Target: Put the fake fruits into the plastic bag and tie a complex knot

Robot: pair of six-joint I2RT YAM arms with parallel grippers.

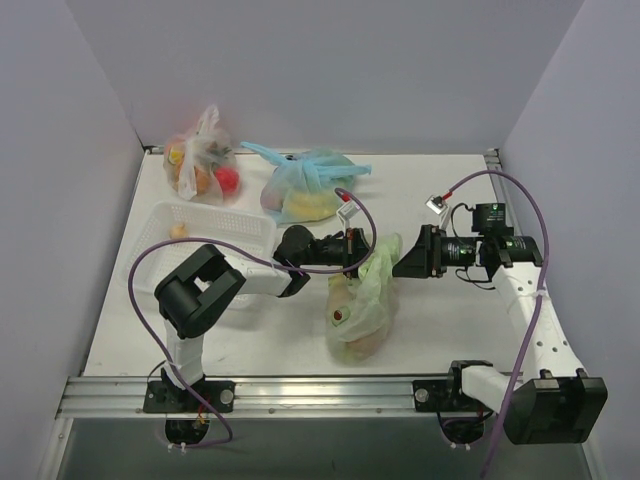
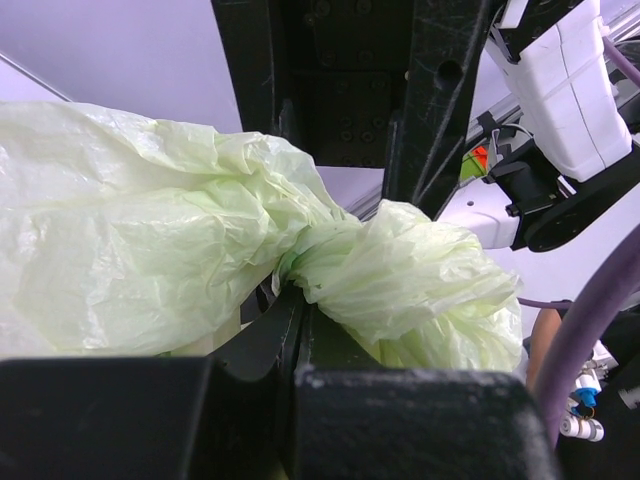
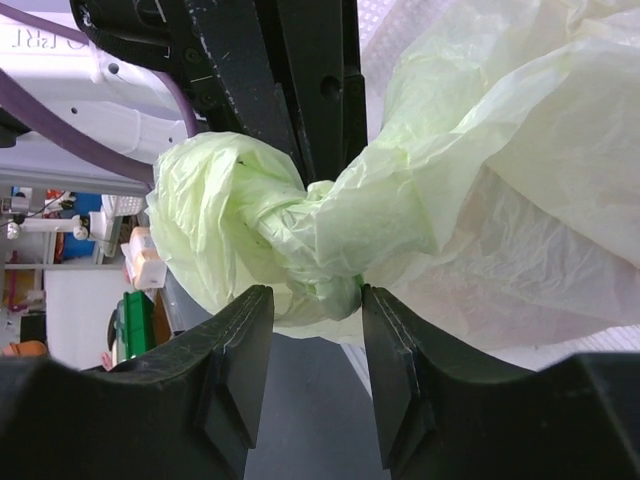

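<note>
Fingers of the left gripper (image 2: 293,315) clamped the twisted neck of the crinkly pale green plastic bag (image 1: 365,300), which rested on the white table (image 1: 450,190); the right gripper (image 3: 315,315) was spread apart at its knot.

Locate the plastic bag (image 1: 358,305) on the table (image 1: 450,190), centre, toward the front edge, neck pointing rearward. Find the fake fruits (image 1: 343,316) inside it. Note the left gripper (image 1: 365,245) clamped on the neck from the left, and the right gripper (image 1: 402,258) just right of the neck, fingers apart. Find the basket (image 1: 215,225) left of the bag. Find the knotted bag (image 1: 305,185) behind the grippers, and the third bag (image 1: 203,160) at rear left, behind the basket.
</note>
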